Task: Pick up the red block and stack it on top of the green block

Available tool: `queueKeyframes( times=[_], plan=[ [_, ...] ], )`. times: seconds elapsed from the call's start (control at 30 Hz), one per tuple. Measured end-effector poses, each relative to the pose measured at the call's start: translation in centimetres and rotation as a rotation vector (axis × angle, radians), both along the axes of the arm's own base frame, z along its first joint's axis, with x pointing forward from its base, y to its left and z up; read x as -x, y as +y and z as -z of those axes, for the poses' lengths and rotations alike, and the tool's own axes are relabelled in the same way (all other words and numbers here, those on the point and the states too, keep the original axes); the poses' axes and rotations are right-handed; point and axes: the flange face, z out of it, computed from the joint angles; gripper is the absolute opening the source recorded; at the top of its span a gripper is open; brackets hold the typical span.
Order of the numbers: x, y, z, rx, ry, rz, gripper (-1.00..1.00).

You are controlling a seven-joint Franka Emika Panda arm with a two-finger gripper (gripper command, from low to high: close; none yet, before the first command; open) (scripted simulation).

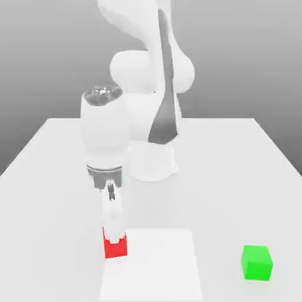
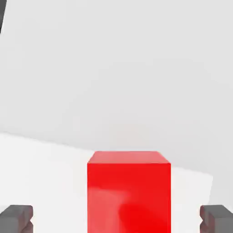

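The red block (image 1: 115, 248) rests on the table at the left edge of a lighter square patch, in the exterior view's lower left. My gripper (image 1: 114, 233) is lowered straight down onto it, its white finger (image 1: 113, 219) covering the cube's upper part. In the hand view the red block (image 2: 129, 193) sits centred between my two grey fingertips (image 2: 16, 218), which stand wide apart and clear of its sides, so my gripper (image 2: 117, 219) is open around it. The green block (image 1: 256, 262) lies on the table far off toward the exterior view's right.
The white table (image 1: 236, 165) carries a lighter square patch (image 1: 156, 265) at the front. The arm's base (image 1: 153, 162) stands at the table's middle, behind the gripper.
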Motion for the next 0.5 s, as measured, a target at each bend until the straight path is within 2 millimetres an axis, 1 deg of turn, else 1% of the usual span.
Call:
queueKeyframes(
  times=[0.23,0.27,0.5],
  plan=[
    [0.5,0.1,3.6,-0.001,0.009,-0.003,0.00],
    [0.6,0.1,4.2,0.000,0.012,-0.005,-1.00],
    [0.6,0.1,4.2,0.000,0.010,-0.005,-1.00]
  ],
)
